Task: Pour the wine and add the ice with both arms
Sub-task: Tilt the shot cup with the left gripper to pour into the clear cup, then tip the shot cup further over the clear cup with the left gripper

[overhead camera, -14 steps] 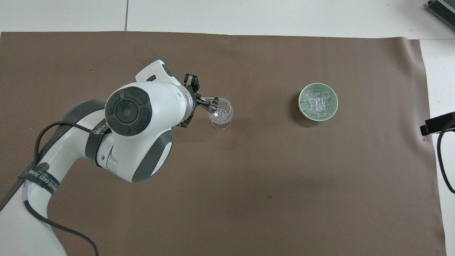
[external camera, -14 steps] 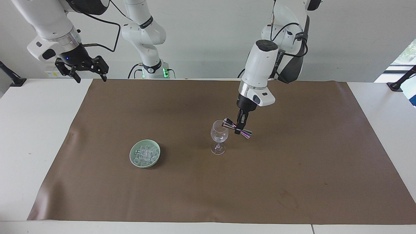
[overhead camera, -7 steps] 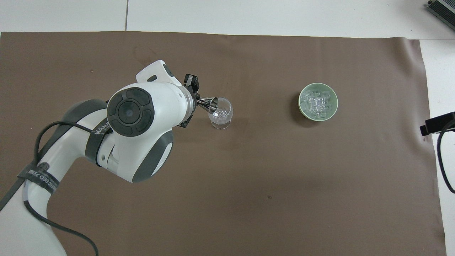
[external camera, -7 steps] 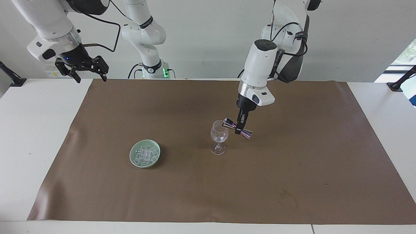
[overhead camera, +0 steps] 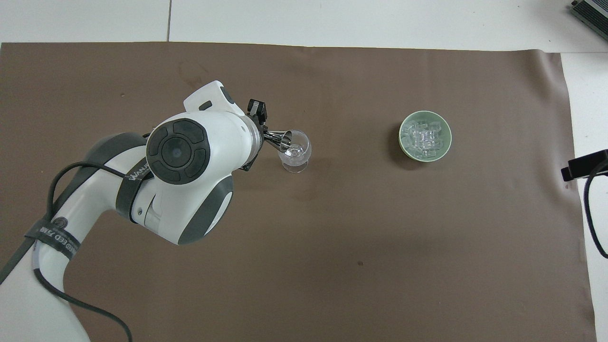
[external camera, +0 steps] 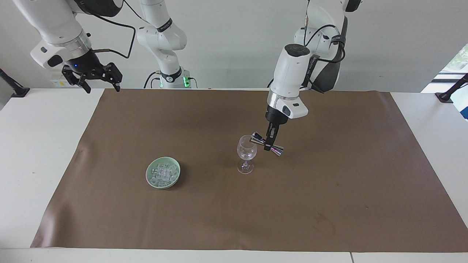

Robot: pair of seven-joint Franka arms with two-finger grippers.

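A clear stemmed wine glass stands mid-mat. My left gripper hangs beside its rim, shut on the waist of a shiny double-ended metal jigger. The jigger lies tipped on its side, one mouth over the glass's rim. The ice is a heap of small clear cubes in a pale green bowl, toward the right arm's end of the table. My right gripper waits open, high by the middle of the mat's short edge at its end.
A brown mat covers most of the white table. A black clamp sits at the table's edge by the left arm's end. A black bracket with cable shows at the overhead view's edge.
The left arm's upper links have leaned slightly, while the gripper and tipped jigger stay at the glass's rim. The right arm has not moved.
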